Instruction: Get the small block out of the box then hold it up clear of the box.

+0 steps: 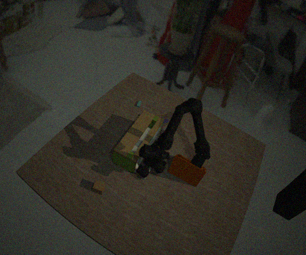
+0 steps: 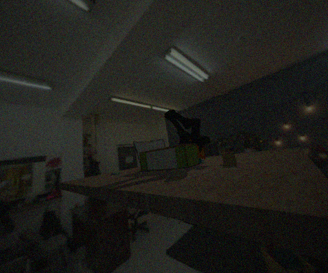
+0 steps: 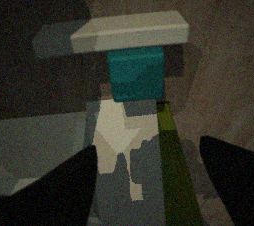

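The box (image 1: pixel 144 121) (image 2: pixel 161 159) has a tan top, green ends and a clear front. In the wrist view its green edge (image 3: pixel 181 175) runs beside a pale grey strip. The small teal block (image 3: pixel 136 75) lies at the far end of that strip, close against a pale bar (image 3: pixel 131 32). My gripper (image 1: pixel 143 170) (image 3: pixel 148 148) is open with nothing between its fingers. It is low by the near green end of the box, its fingers spread on either side of the strip and short of the block. In the top view the gripper hides the block.
An orange box (image 1: pixel 187 170) stands beside the arm's base. A small tan block (image 1: pixel 99 187) (image 2: pixel 229 159) lies on the table beyond the green end. A small teal item (image 1: pixel 138 103) and a purple one (image 1: pixel 165 121) lie near the box's other end.
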Robot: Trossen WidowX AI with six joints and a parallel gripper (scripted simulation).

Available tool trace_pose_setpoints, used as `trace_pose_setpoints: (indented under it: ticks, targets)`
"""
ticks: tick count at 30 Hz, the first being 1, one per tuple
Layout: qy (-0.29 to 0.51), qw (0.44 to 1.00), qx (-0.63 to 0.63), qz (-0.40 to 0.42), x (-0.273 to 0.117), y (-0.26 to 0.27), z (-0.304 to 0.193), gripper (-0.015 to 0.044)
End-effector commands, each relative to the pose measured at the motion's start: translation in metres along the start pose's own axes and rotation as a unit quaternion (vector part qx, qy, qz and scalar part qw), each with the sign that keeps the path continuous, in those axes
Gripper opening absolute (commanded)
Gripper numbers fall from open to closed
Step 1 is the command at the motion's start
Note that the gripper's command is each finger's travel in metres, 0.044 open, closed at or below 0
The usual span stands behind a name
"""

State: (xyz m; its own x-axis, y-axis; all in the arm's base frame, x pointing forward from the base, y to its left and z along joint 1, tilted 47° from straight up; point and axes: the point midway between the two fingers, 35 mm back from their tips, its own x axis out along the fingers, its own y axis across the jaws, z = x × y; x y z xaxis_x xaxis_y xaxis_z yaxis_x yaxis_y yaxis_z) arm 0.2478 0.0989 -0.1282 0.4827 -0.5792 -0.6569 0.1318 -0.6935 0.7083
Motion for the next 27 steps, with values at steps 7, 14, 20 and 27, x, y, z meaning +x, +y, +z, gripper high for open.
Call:
trace_pose_setpoints:
  ticks: [7, 14, 20, 27]
  targets:
    - [-0.004, 1.000, -0.005, 0.004, 0.017, 0.001, 0.010, 0.0285]
    - [-0.004, 1.000, -0.005, 0.004, 0.027, 0.002, 0.015, 0.0285]
    - [-0.004, 1.000, -0.005, 0.004, 0.035, 0.002, 0.020, 0.0285]
    - [-0.004, 1.000, -0.005, 0.005, 0.044, 0.003, 0.026, 0.0285]
